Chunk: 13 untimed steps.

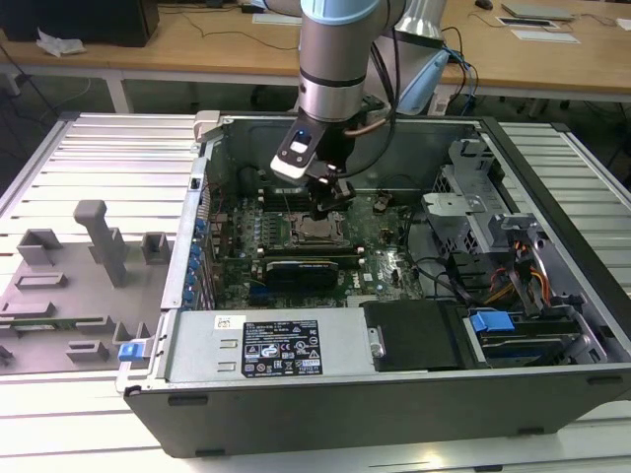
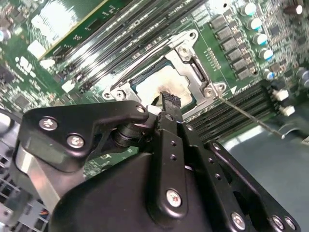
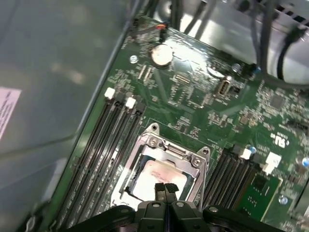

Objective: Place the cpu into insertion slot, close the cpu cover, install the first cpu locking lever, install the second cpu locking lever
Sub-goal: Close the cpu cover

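Observation:
The cpu (image 3: pixel 153 175), a pale square chip, lies in the insertion slot (image 3: pixel 129 180) of the green motherboard (image 3: pixel 193 96). The silvery cpu cover (image 3: pixel 169 149) lies down as a frame around it. My gripper (image 3: pixel 165 187) is shut with nothing in it, its black fingertips pressed together just above the chip's edge. In the second wrist view the gripper (image 2: pixel 166 99) reaches the near rim of the cpu (image 2: pixel 164 79) and the cover (image 2: pixel 190 60). One thin wire lever (image 2: pixel 248 118) sticks out from the socket's corner over the memory slots. Another lever (image 2: pixel 149 50) runs along the socket's side. In the exterior view the gripper (image 1: pixel 330 207) hangs over the cpu (image 1: pixel 317 233).
Black memory slots (image 3: pixel 108 145) flank the socket on both sides. A black card (image 1: pixel 306 268) lies in front of it, then the power supply (image 1: pixel 276 345). A drive cage (image 1: pixel 473 212) and cables (image 1: pixel 513 276) fill the exterior view's right. A grey fixture plate (image 1: pixel 69 286) lies outside the case.

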Each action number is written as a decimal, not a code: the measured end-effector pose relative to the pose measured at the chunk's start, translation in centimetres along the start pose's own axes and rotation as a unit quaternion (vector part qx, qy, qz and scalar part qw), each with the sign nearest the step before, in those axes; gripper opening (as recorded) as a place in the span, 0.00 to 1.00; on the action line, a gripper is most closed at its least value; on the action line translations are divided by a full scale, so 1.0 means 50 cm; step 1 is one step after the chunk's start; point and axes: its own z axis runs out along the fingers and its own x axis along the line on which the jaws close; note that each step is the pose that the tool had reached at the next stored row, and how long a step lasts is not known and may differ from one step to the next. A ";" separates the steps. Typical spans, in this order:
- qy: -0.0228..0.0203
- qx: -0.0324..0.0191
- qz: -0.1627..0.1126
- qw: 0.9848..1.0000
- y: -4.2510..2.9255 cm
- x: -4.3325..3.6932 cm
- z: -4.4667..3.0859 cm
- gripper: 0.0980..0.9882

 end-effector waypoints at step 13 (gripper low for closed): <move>-0.001 -0.001 -0.160 0.987 0.000 0.000 0.000 0.01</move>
